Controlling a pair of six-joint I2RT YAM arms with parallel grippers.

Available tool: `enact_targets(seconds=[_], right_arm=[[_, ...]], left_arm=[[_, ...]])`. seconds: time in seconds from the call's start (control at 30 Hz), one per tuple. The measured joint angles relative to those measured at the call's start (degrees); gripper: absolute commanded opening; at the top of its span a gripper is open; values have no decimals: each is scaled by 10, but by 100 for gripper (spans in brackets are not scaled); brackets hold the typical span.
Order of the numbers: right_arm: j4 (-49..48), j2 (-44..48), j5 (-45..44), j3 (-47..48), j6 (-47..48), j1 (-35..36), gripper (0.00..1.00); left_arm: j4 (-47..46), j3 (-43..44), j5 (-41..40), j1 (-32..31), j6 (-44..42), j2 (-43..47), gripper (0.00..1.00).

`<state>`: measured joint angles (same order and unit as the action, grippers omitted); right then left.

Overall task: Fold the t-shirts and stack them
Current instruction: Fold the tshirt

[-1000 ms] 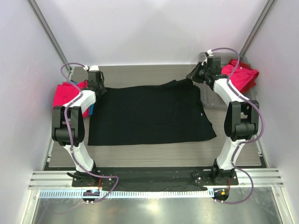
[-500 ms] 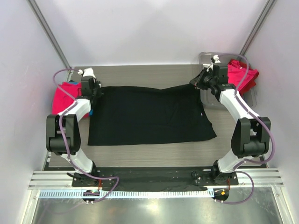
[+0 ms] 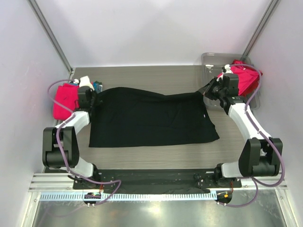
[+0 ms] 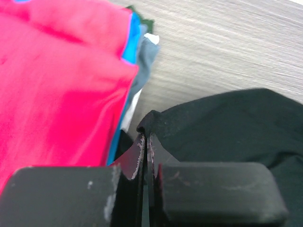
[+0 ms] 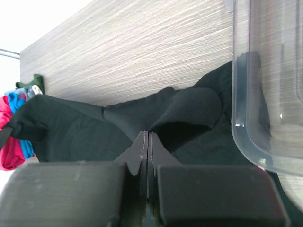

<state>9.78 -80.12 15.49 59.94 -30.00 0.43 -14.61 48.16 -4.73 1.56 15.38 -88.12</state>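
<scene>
One black shirt [image 3: 151,117] lies spread flat in the middle of the counter [image 3: 156,78], and two end effectors hold its far edge. The left end effector [image 4: 146,147] has its jaws pressed together on the far left corner of the cloth. The right end effector [image 5: 147,142] is closed in the same way on a fold at the far right corner, just beside one clear tray [image 5: 265,94]. Two heaps of other shirts are seen: a left heap [image 3: 65,100], pink on top with blue and grey edges under it, and a pink right heap [image 3: 246,79] resting on the tray. How many shirts each heap has I cannot tell.
</scene>
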Motion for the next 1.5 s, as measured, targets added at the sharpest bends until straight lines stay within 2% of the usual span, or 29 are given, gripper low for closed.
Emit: enact_targets(seconds=[0.43, 0.7, 1.2, 1.23, 1.3, 1.33, 1.37, 1.4, 1.5], right_arm=[[12, 112, -19, -92, -3, -10, 1], [23, 212, -40, -165, -9, -10, 1], [24, 414, -120, -373, -113, -10, 1], [24, 435, -127, -389, -125, -10, 2], [25, 470, -141, -410, -141, -10, 6], [25, 482, -147, -417, -147, -10, 12], [25, 496, -151, -423, -155, -10, 23], [24, 510, -155, -429, -162, -10, 41], [25, 542, -168, -437, -170, -10, 45]], left_arm=[[-56, -105, -17, 12, 22, 83, 0], [-90, -142, -23, 20, 28, 98, 0], [-149, -257, -105, 26, 124, 172, 1], [-153, -264, -108, 26, 130, 180, 4], [-157, -273, -116, 26, 140, 194, 22], [-159, -278, -121, 26, 146, 202, 33], [-160, -281, -126, 26, 151, 208, 57], [-159, -284, -133, 26, 155, 216, 62], [-155, -288, -149, 27, 183, 238, 67]])
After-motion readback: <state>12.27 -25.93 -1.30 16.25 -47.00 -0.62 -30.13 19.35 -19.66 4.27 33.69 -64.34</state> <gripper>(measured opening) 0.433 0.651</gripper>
